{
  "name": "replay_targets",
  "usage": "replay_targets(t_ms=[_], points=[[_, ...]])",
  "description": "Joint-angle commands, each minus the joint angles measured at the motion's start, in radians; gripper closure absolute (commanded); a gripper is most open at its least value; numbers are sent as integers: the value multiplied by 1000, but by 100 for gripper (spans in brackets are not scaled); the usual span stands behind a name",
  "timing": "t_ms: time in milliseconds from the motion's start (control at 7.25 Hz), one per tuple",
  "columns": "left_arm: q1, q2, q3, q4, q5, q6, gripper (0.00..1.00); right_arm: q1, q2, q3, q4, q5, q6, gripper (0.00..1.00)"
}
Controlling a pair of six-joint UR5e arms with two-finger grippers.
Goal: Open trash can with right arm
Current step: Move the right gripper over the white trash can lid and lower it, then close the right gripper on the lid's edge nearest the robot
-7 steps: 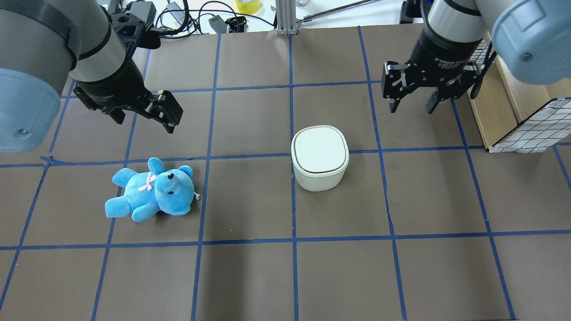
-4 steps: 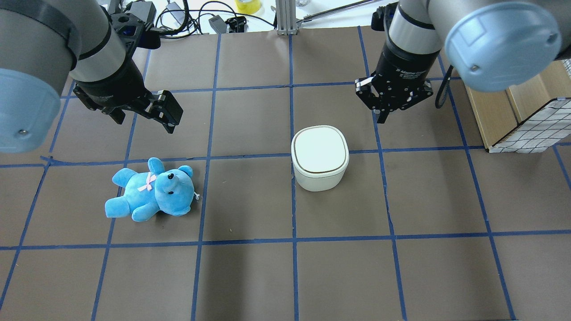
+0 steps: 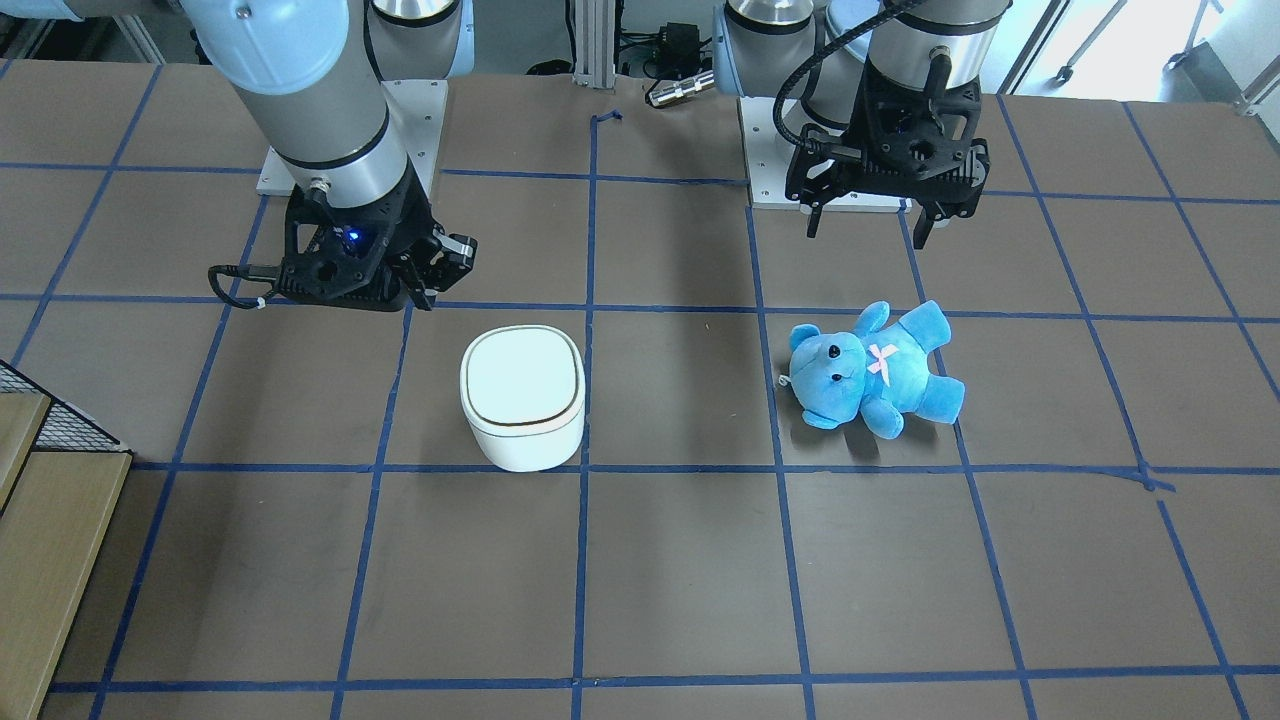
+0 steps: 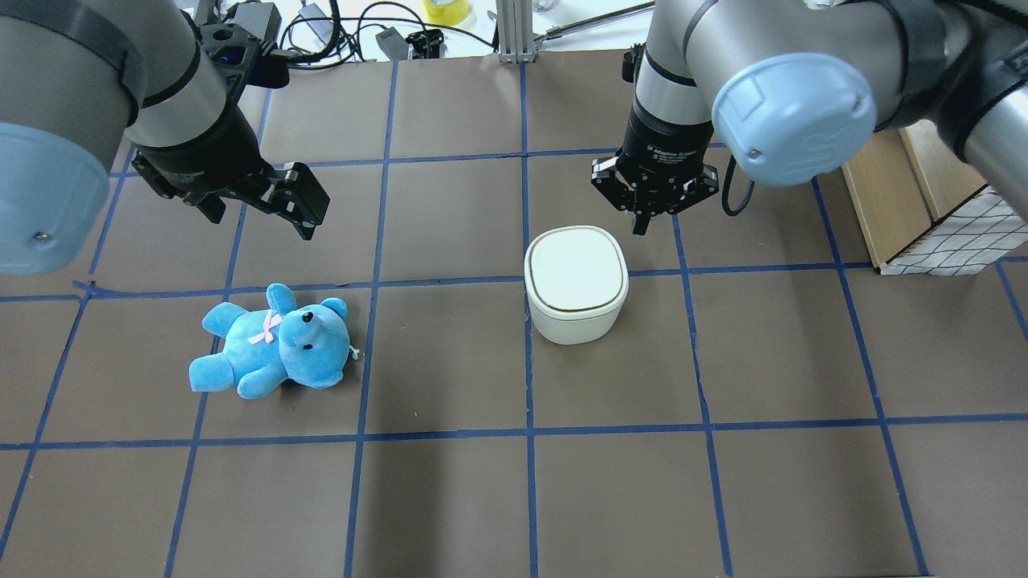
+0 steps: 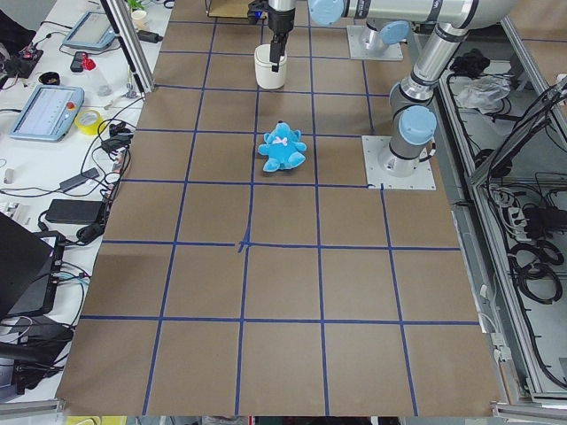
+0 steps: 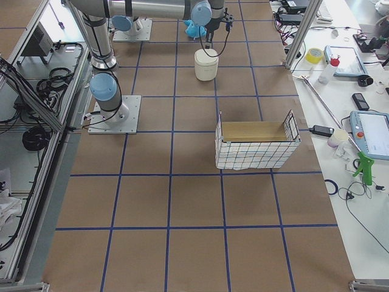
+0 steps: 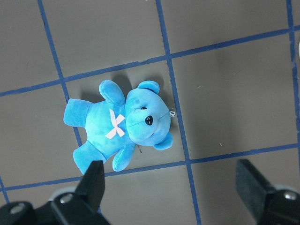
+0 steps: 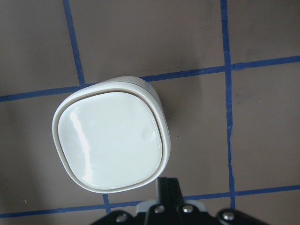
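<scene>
The white trash can stands mid-table with its lid down; it also shows in the front view and the right wrist view. My right gripper is shut and empty. It hovers just beyond the can's far right corner, apart from the lid. In the front view it shows a blue light, and in the right wrist view its joined fingers sit at the can's edge. My left gripper is open and empty above the table, beyond the blue teddy bear.
The teddy bear lies on its back to the can's left, under the left wrist camera. A wire-mesh basket with a wooden box stands on the table's right part. Cables and tools lie beyond the far edge.
My right arm has swung left and towards the trash can, and its gripper has gone from open to shut. The left arm, teddy and can have not moved.
</scene>
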Motion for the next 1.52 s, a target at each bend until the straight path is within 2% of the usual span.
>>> replay_targets(t_ms=[0,414,1103,1379], points=[[0,0,0,0,0,0,0,16,39,15,-37,2,0,100],[0,0,0,0,0,0,0,18,54,142,-218,2,-14,100],[0,0,0,0,0,0,0,18,70,148,-226,6,-29,100],[0,0,0,0,0,0,0,18,73,148,-227,38,-35,100]])
